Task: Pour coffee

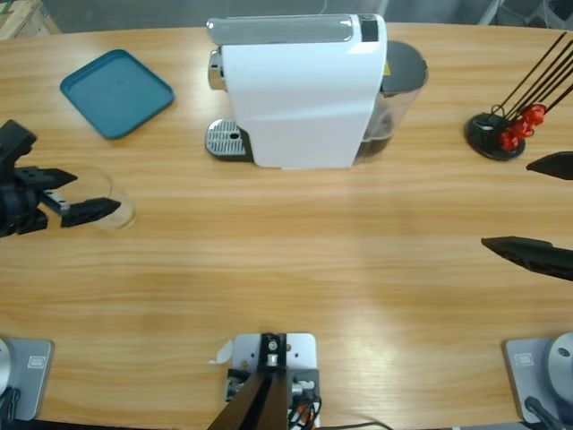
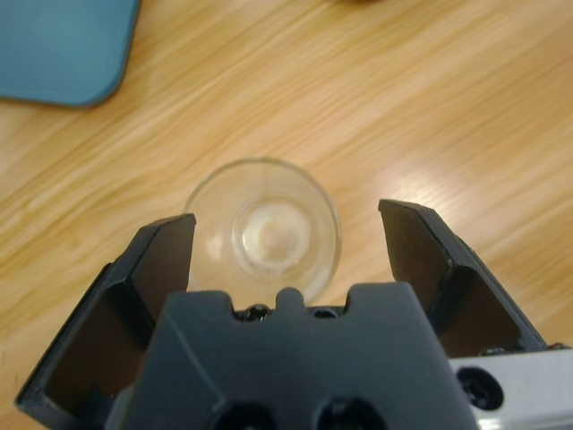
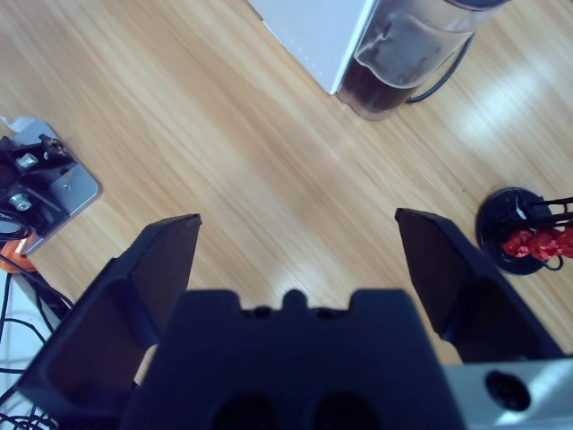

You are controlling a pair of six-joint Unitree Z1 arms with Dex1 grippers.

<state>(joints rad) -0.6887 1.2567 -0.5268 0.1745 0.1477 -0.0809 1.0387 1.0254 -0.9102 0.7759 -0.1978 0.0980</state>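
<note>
A small clear tumbler (image 1: 107, 193) (image 2: 264, 228) stands upright on the wooden table at the far left. It looks empty, and no coffee shows in any view. My left gripper (image 1: 94, 193) (image 2: 286, 219) is open just above it, not yet around the glass. The white coffee machine (image 1: 304, 98) (image 3: 313, 27) stands at the back middle, its metal drip tray (image 1: 226, 139) on its left side with nothing on it. At the right edge my right gripper (image 1: 508, 203) (image 3: 297, 222) hangs open over bare wood, holding nothing.
A teal tray (image 1: 116, 91) (image 2: 63, 45) lies at the back left, just beyond the tumbler. The machine's dark water tank (image 1: 398, 90) (image 3: 403, 54) sits on its right side. A black capsule stand (image 1: 501, 134) (image 3: 528, 233) with red capsules is at the back right.
</note>
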